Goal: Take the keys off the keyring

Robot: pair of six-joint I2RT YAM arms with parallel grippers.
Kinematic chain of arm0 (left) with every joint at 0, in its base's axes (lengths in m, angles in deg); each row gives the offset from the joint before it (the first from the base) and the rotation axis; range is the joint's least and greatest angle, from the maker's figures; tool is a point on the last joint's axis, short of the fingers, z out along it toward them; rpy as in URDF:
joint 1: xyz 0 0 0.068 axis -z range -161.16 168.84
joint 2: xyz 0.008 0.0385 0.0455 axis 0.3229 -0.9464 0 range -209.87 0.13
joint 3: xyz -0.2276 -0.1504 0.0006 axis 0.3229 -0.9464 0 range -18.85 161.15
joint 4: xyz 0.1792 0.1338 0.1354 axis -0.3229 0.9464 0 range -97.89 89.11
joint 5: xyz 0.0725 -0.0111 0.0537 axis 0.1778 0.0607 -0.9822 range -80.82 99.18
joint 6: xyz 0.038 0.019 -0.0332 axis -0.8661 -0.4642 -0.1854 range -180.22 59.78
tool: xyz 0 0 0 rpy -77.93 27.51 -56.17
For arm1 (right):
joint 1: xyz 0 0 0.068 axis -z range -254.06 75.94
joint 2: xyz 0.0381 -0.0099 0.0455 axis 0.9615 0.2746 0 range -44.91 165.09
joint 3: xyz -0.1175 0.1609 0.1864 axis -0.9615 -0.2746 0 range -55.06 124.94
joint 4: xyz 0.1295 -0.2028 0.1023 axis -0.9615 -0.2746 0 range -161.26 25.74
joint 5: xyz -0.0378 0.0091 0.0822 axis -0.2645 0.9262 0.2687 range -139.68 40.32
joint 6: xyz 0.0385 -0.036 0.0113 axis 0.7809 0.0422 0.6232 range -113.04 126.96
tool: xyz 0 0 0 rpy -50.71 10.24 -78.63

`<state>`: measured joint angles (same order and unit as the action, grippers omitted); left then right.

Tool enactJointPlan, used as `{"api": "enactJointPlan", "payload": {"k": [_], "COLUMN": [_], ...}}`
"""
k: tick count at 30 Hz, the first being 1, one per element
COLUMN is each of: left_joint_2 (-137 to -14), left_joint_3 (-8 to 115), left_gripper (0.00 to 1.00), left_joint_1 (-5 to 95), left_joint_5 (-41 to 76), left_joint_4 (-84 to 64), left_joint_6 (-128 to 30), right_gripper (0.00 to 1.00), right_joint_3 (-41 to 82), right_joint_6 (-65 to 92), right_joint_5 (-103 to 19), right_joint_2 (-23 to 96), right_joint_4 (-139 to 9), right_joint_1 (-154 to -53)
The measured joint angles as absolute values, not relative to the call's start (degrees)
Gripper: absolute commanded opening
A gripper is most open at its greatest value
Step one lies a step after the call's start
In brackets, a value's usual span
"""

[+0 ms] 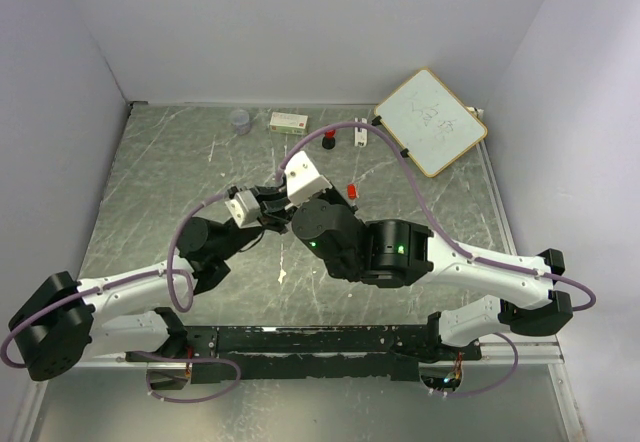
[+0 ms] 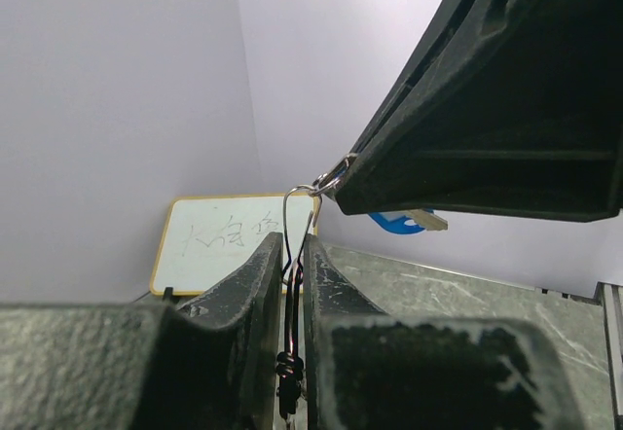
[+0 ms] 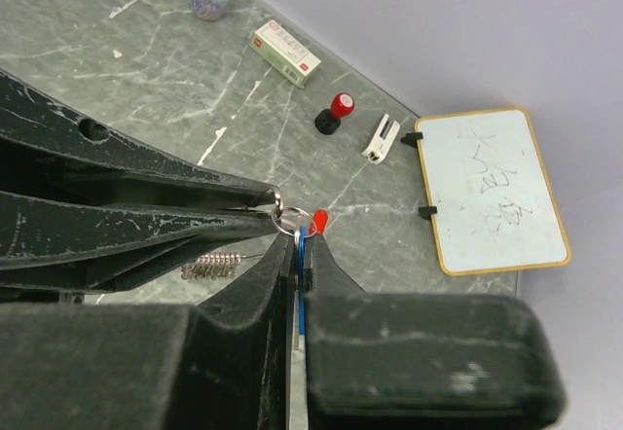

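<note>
1. The keyring (image 3: 286, 218) is held in the air over the middle of the worktop, between both grippers.
2. The left gripper (image 2: 292, 247) is pinched together on the ring's wire. The right gripper (image 3: 298, 247) looks clamped on the blue key (image 2: 399, 222).
3. The red key (image 3: 319, 221) shows just beside the ring; I cannot tell whether it is attached.
4. The ring is probably light, springy, slippery wire, so grip each key by its plastic head.

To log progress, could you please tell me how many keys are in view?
2. The blue key is pinched in the right pincer, at the keyring; the red key lies on the table beside it, seemingly off the ring. More could hide under the arms.
</note>
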<state>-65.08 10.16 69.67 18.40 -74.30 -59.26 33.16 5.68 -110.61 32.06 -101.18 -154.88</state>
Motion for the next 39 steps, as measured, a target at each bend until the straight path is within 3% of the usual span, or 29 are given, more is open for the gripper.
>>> {"api": "enactJointPlan", "payload": {"k": [39], "left_joint_2": [-62.52], "left_joint_3": [6.73], "left_gripper": [0.1], "left_joint_1": [69.69], "left_joint_5": [15.67], "left_joint_4": [-80.95], "left_joint_6": [-58.22], "right_gripper": [0.0], "right_joint_3": [26.85], "right_joint_6": [8.5], "right_joint_5": [-104.23], "right_joint_2": [29.92], "right_joint_4": [-97.62], "right_joint_1": [-154.68]}}
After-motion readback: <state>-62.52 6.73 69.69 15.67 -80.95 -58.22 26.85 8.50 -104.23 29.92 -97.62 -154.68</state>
